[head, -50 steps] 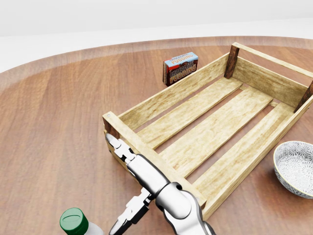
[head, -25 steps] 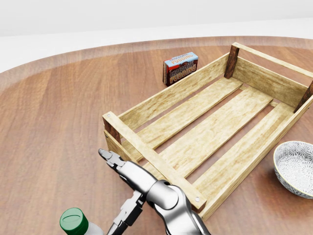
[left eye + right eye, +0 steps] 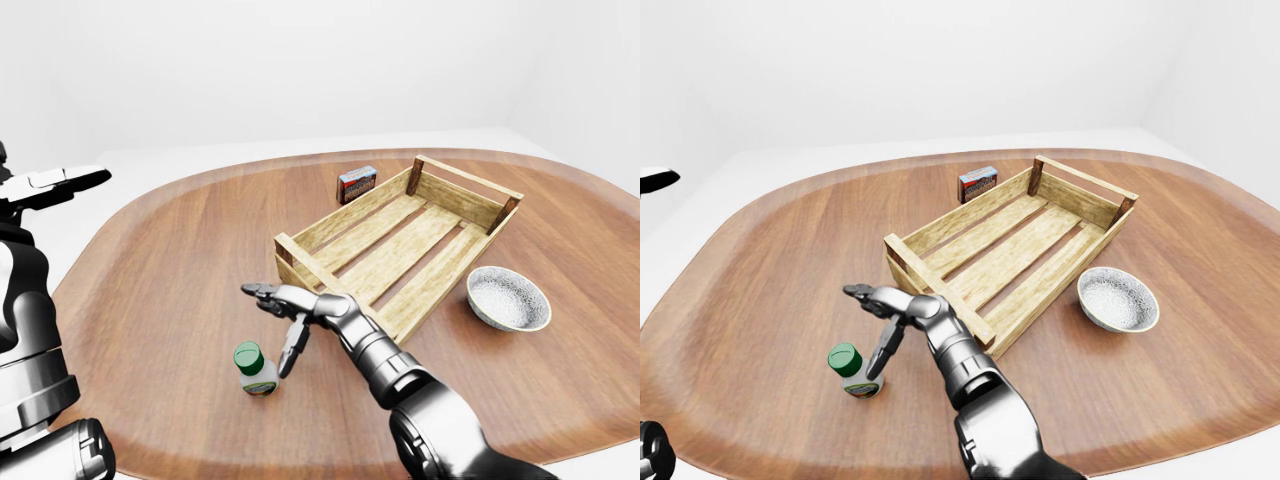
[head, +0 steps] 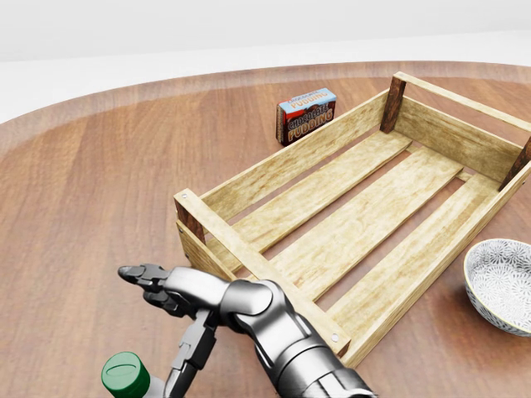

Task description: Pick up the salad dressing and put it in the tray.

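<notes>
In the left-eye view, the salad dressing (image 3: 256, 369), a small bottle with a green cap, stands upright on the wooden surface (image 3: 160, 280), below and left of the tray (image 3: 400, 236) and well apart from it. The right hand (image 3: 285, 318) hangs just beside the bottle on its right, fingers spread wide, one finger angled down toward the cap and not closed on anything. The left hand (image 3: 55, 183) is held up at the view's left edge, far from the work; whether it is wide or narrow I cannot tell. A patterned bowl (image 3: 508, 298) sits right of the tray, and a pudding box (image 3: 357, 183) beside its long left side.

In the head view, only the bottle's cap shows at the bottom edge, with the spread fingers just above and right of it.

The right-eye view shows the same gap between fingers and bottle.

To do the grasp well, the hand should probably sink lower and wrap the body below the cap, closing squarely so the narrow bottle does not tip.
</notes>
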Motion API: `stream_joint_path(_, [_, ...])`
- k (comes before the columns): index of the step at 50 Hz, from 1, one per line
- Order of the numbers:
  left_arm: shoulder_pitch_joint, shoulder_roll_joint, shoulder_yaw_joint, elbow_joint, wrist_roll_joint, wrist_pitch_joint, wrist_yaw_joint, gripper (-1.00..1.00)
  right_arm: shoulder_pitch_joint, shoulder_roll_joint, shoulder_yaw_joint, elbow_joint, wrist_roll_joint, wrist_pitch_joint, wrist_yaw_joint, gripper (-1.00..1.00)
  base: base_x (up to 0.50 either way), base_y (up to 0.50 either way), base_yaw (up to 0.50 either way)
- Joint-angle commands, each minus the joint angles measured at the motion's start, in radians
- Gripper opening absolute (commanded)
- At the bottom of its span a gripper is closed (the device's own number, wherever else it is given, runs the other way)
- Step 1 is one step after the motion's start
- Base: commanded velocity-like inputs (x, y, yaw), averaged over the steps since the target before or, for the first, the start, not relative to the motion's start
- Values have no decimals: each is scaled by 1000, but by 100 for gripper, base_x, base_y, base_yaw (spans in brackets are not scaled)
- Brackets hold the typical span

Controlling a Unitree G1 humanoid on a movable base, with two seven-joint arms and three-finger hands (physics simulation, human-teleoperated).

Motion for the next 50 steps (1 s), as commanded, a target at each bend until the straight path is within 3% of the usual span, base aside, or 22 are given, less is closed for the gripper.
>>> stream_joint_path(1, [-3, 2, 0, 21, 0, 0, -5, 100, -185, 35, -45, 205, 28, -14, 53, 100, 0, 0, 0])
stream_joint_path(6, [-3, 1, -3, 25, -1, 0, -3, 100, -215, 48, -69, 230, 37, 8, 53, 100, 0, 0, 0])
stream_joint_path(11, [-3, 2, -2, 28, -1, 0, -4, 100, -236, 76, -114, 230, 125, 67, 53, 100, 0, 0, 0])
stream_joint_path(16, [-2, 4, 0, 22, -5, 0, -3, 100, -228, 87, -102, 238, 142, 93, 53, 100, 0, 0, 0])
stream_joint_path(25, [-2, 5, 0, 36, -5, 0, -6, 100, -187, 117, -98, 253, 146, 62, 53, 100, 0, 0, 0])
stream_joint_path(30, [-2, 6, -1, 39, -6, 0, -6, 100, -184, 120, -100, 259, 141, 63, 53, 100, 0, 0, 0])
stream_joint_path(39, [3, 7, 2, 41, -8, 0, -9, 100, -153, 120, -80, 271, 75, 135, 53, 100, 0, 0, 0])
stream_joint_path(45, [2, 10, 3, 47, -9, 0, -10, 100, -151, 118, -5, 274, -83, 135, 53, 100, 0, 0, 0])
stream_joint_path(50, [2, 7, -1, 50, -7, 0, -10, 100, -162, 118, -2, 275, -176, 135, 53, 100, 0, 0, 0])
